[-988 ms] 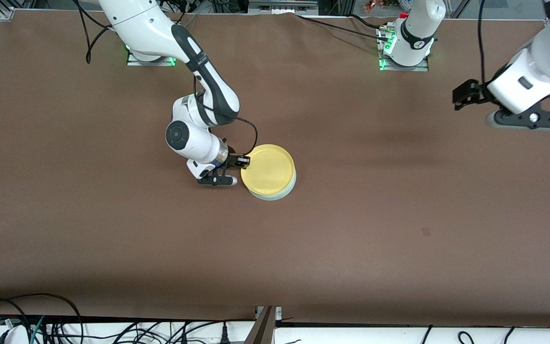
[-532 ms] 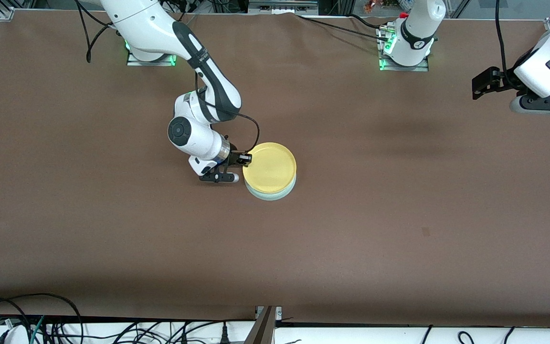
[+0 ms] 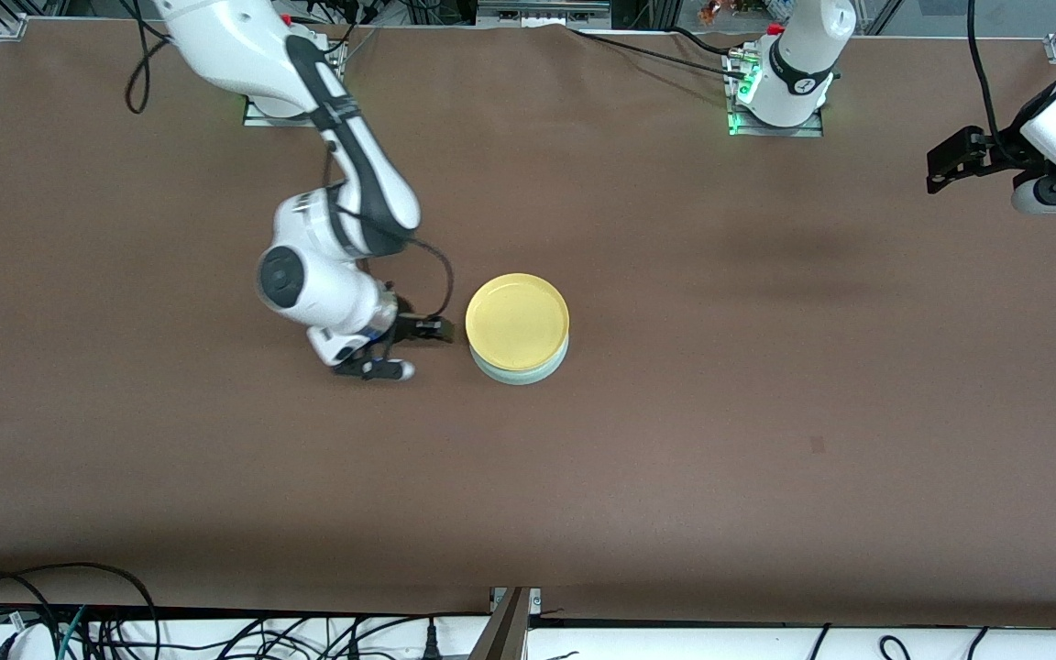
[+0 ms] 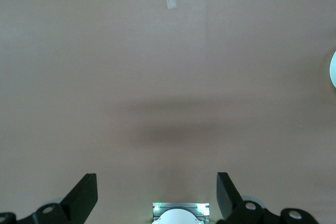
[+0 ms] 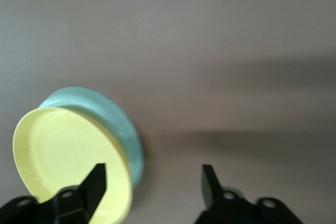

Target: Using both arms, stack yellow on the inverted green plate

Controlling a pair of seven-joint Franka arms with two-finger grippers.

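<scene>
Resting at frame centre, round shallow yellow plate (image 3: pixel 517 321) sits on inverted pale mint-green plate (image 3: pixel 522 370); stacking looks done; right gripper (image 3: pixel 425 332) open, empty, beside stack; left gripper (image 3: pixel 948 164) open, upper right; next: retreat clear.

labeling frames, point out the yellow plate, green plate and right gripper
yellow plate (image 3: pixel 517 320), front view, middle of its upper face
green plate (image 3: pixel 521 374), front view, rim showing under the yellow plate
right gripper (image 3: pixel 436 332), front view, between its open fingertips
</scene>
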